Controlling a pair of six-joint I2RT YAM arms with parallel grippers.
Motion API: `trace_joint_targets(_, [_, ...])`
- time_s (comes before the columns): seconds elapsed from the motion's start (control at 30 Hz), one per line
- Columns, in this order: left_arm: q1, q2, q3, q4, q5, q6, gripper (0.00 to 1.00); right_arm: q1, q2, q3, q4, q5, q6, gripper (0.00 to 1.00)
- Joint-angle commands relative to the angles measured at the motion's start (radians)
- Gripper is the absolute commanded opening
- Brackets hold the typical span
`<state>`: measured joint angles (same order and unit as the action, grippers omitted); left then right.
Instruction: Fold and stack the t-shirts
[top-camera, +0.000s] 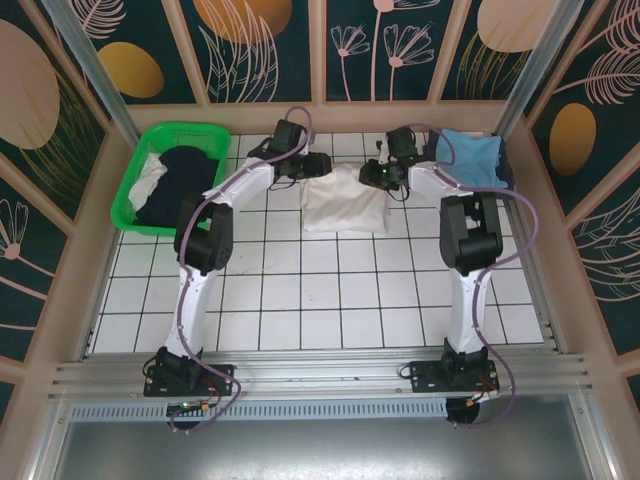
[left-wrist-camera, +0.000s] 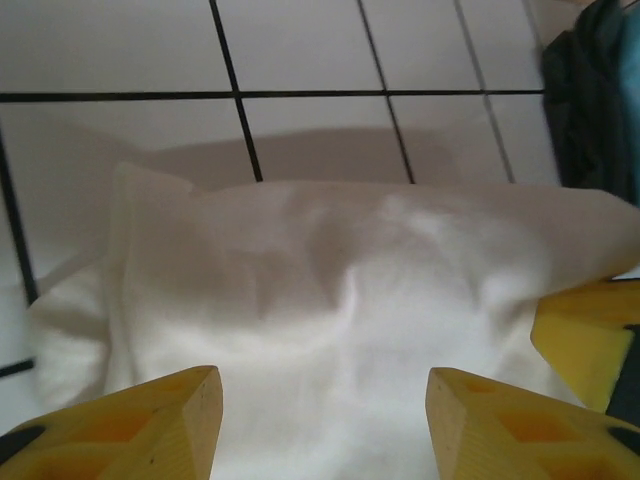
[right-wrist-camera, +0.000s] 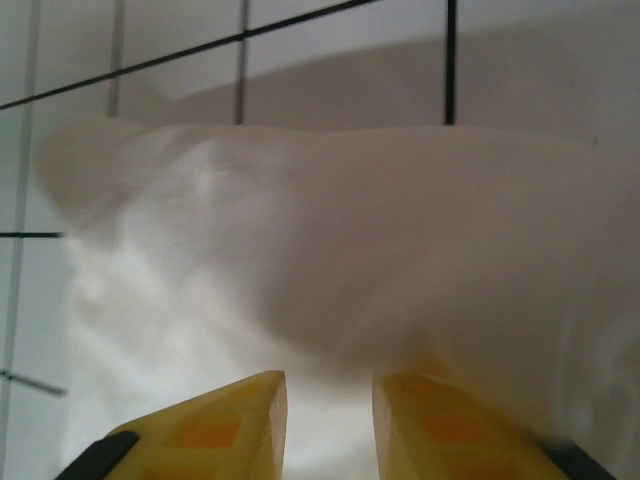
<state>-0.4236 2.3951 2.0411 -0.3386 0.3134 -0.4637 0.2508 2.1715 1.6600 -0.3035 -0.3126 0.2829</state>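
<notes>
A white t-shirt (top-camera: 345, 205) lies folded on the tiled table at the back centre. My left gripper (top-camera: 322, 166) hovers at its far left corner and my right gripper (top-camera: 374, 176) at its far right corner. In the left wrist view the yellow fingers (left-wrist-camera: 150, 425) stand wide apart over the white cloth (left-wrist-camera: 340, 290), gripping nothing. The right wrist view has its fingers (right-wrist-camera: 240, 430) a narrow gap apart, with white cloth (right-wrist-camera: 330, 250) beneath them and brushing the right fingertip. A light blue t-shirt (top-camera: 470, 155) lies at the back right. A dark navy t-shirt (top-camera: 180, 180) sits in the basket.
The green slotted basket (top-camera: 130, 185) stands at the back left, with some white cloth (top-camera: 150, 180) beside the navy shirt. Wooden rails and metal posts fence the table. The right gripper's yellow finger (left-wrist-camera: 585, 330) shows at the right edge of the left wrist view.
</notes>
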Motion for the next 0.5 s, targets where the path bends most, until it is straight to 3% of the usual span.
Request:
trace_joint_targets(0.0, [0.007, 0.103, 0.079, 0.007, -0.039, -0.006, 0.57, -0.038, 0.082, 0.083, 0.018, 0.035, 0.016, 0.27])
trace_joint_targets(0.17, [0.009, 0.174, 0.115, -0.05, -0.114, -0.005, 0.56, -0.078, 0.154, 0.142, -0.045, 0.028, 0.022, 0.27])
trace_joint_targets(0.33, [0.013, 0.143, 0.111, -0.091, -0.163, -0.003, 0.56, -0.077, 0.081, 0.151, -0.1, 0.094, -0.004, 0.28])
trace_joint_targets(0.4, [0.013, 0.088, 0.085, -0.097, -0.19, -0.013, 0.54, -0.065, 0.018, 0.087, -0.039, 0.104, 0.01, 0.3])
trace_joint_targets(0.47, [0.011, -0.042, -0.084, 0.025, -0.238, -0.066, 0.54, -0.032, -0.057, -0.061, 0.105, 0.103, 0.039, 0.36])
